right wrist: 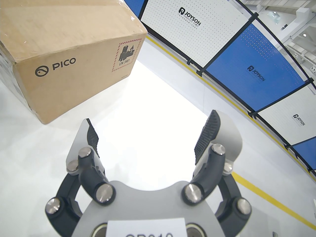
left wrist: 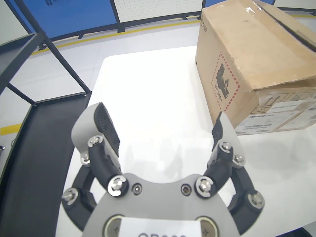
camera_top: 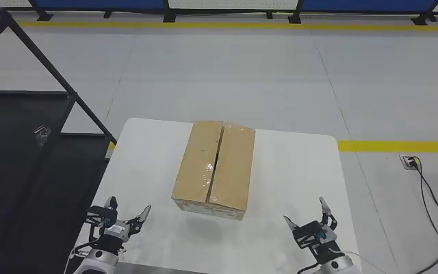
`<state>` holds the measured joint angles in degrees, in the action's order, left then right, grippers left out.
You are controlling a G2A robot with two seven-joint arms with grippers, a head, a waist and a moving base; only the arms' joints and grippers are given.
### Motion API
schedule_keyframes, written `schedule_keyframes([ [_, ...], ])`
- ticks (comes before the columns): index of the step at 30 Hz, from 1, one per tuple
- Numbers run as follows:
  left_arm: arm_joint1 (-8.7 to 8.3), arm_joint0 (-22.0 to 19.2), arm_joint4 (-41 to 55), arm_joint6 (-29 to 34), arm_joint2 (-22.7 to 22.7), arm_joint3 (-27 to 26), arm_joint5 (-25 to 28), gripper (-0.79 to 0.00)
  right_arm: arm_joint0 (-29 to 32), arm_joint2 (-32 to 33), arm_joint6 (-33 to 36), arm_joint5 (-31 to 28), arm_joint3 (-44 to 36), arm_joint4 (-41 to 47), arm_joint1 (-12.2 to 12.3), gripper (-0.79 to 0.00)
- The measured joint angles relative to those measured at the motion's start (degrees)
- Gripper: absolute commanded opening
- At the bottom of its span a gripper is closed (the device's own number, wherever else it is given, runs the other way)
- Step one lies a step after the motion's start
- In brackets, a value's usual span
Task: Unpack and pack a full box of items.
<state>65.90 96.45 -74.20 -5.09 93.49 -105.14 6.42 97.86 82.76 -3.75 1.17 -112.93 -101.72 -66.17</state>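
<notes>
A brown cardboard box (camera_top: 215, 168) stands in the middle of the white table (camera_top: 287, 178), its top flaps folded down with a dark seam between them. The same box (left wrist: 249, 57) has a hazard label on its side, and the box (right wrist: 61, 43) rises beside the right arm. My left gripper (camera_top: 128, 213) hovers open near the table's front left corner, well short of the box. In its own view the left gripper (left wrist: 160, 117) holds nothing. My right gripper (camera_top: 310, 216) is open near the front right, and the right gripper (right wrist: 151, 124) is likewise empty.
A black metal rack (camera_top: 41, 157) with a dark shelf (left wrist: 32, 149) stands against the table's left edge. Bare table lies on both sides of the box. Blue and white panels (right wrist: 222, 40) line the far floor, past a yellow floor line (camera_top: 387, 145).
</notes>
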Motion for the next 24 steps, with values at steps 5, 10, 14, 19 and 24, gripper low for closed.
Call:
schedule_keyframes([
  [5, 0.00, 0.0, 0.0, 0.0, 0.0, 0.0, 0.0, 0.000, 0.0, -0.2, -0.2, 0.0, -0.3, 0.1, 0.0, 0.000],
  [10, 0.11, -2.4, 3.1, 1.6, -0.9, 2.1, 2.7, 0.000, -0.6, -3.7, -2.8, -0.6, -3.4, -6.4, -0.1, 0.000],
  [14, 0.42, -6.7, 2.7, 2.3, -3.1, 5.3, 1.7, 0.000, -1.6, -7.2, -4.8, -3.2, -4.7, -14.3, 0.0, 0.000],
  [19, 1.00, -11.3, 2.3, 3.3, -6.9, 9.5, 0.3, 0.000, -2.8, -9.5, -4.5, -7.2, -6.4, -19.5, 0.0, 0.000],
  [24, 1.47, -13.9, 1.4, 3.5, -9.9, 11.6, -0.4, 0.000, -2.8, -9.5, -4.2, -7.2, -6.5, -19.8, 0.1, 0.000],
])
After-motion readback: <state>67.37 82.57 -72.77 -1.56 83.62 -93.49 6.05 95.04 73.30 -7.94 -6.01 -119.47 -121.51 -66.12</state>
